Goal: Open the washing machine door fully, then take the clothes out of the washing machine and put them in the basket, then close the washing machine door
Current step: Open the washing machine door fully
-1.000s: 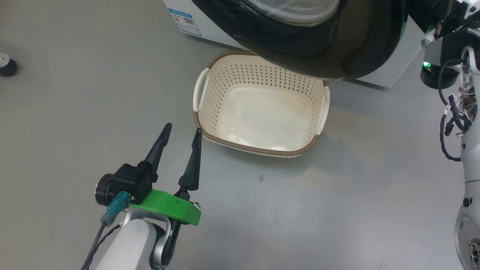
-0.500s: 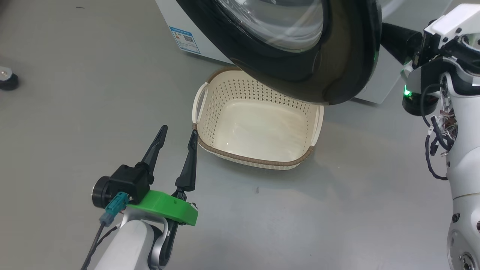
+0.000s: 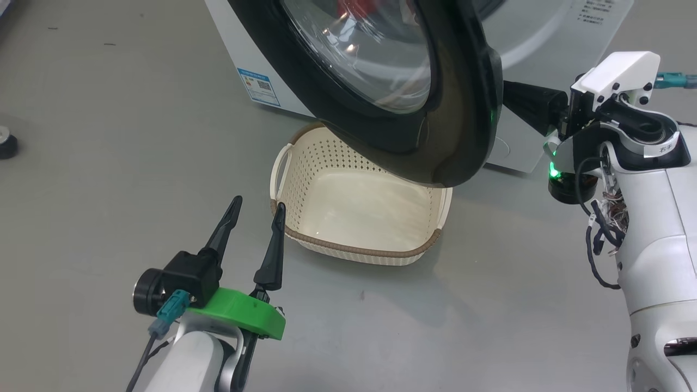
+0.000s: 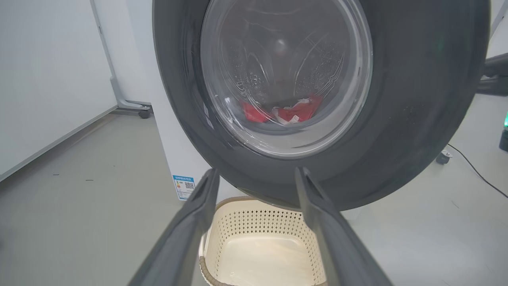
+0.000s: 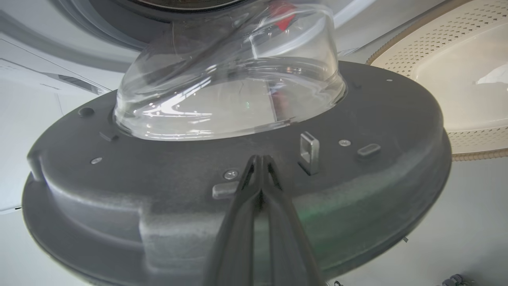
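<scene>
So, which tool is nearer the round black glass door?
Right. Right tool: shut, tips at the door's inner face. Left tool: open, well short, beside the cream perforated basket.

Grey floor (image 3: 109,136) — basket (image 3: 305,179), washing machine (image 3: 239,54)

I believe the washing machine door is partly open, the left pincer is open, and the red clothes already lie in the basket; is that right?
Not quite: the basket holds no clothes. The left wrist view shows the red clothes inside the washing machine, behind the door glass. The washing machine door is indeed partly open and the left pincer open.
</scene>
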